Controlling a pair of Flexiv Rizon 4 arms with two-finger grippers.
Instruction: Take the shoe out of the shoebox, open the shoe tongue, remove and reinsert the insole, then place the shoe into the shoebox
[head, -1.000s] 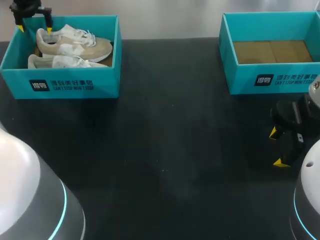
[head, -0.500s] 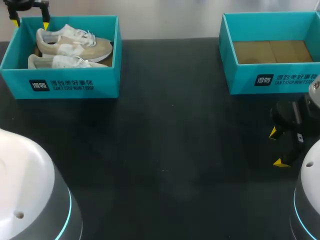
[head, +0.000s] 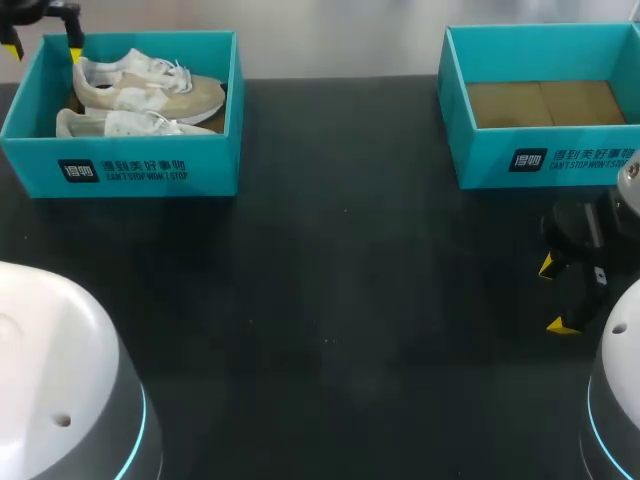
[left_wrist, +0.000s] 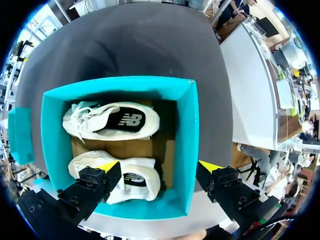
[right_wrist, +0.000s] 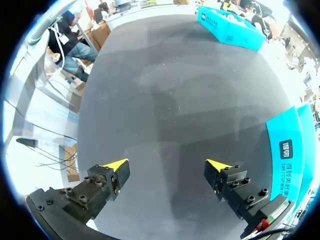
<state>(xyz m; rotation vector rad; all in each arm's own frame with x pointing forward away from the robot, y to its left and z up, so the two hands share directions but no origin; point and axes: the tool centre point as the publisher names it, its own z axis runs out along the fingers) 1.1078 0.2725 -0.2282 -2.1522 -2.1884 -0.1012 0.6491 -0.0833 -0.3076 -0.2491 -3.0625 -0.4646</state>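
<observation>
A teal shoebox (head: 130, 170) stands at the table's far left with two beige-and-white shoes in it, one at the back (head: 150, 88) and one at the front (head: 115, 124). My left gripper (head: 43, 47) hangs open above the box's far left corner, holding nothing. In the left wrist view the box (left_wrist: 186, 145) lies below the open gripper (left_wrist: 159, 166); one shoe (left_wrist: 112, 121) lies further off, the other (left_wrist: 130, 180) under the fingers. My right gripper (head: 558, 296) stands open and empty near the table's right edge, as the right wrist view (right_wrist: 167, 165) confirms.
A second teal box (head: 545, 155) with a bare cardboard floor stands at the far right, just beyond my right gripper. In the right wrist view its wall (right_wrist: 289, 150) is beside the gripper, and the shoebox (right_wrist: 227, 30) lies across the table.
My left gripper has risen and shifted left, from over the back shoe's heel to above the box's far left corner. The right arm has not moved.
</observation>
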